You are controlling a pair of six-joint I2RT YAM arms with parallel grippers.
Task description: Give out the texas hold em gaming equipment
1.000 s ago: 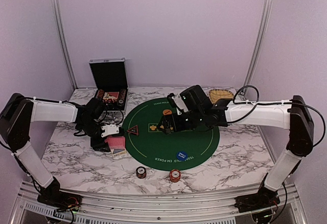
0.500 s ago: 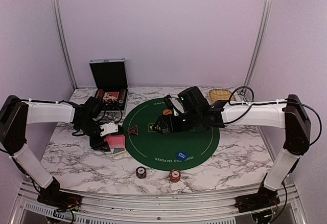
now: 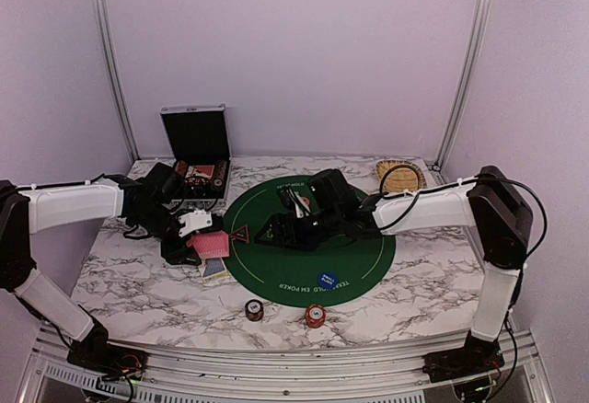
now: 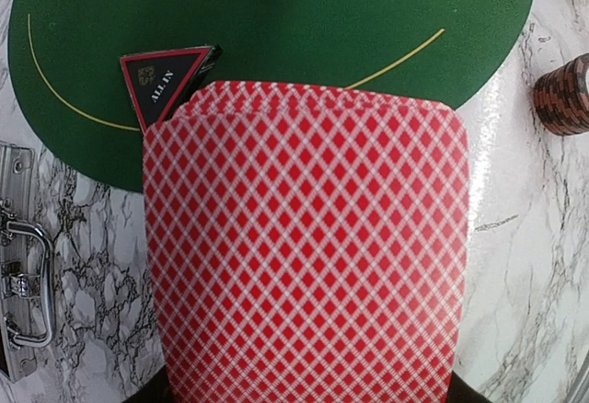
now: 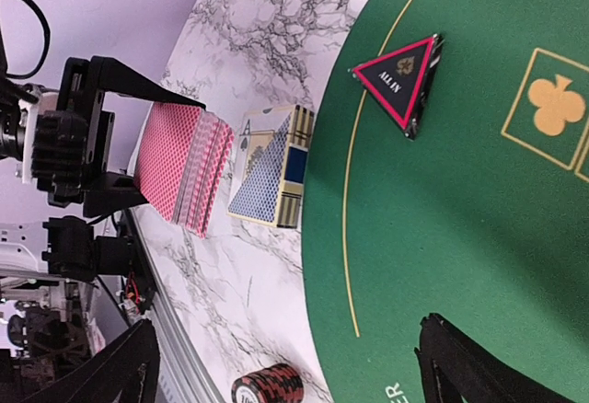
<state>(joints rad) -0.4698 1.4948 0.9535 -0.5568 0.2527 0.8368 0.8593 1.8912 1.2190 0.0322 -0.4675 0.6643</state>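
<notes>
1. Since the earlier frame, our right tool (image 3: 276, 234) has swept leftward over the green mat (image 3: 359, 256); its fingers stand apart, holding nothing.
2. Our left tool (image 3: 204, 240) is clamped on the red-backed cards (image 4: 308, 247).
3. Just beyond those cards' far edge lies the triangular marker (image 4: 164, 76), between both tools.

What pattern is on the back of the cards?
The cards have a red and white diamond criss-cross, clearest in the left wrist view.
</notes>
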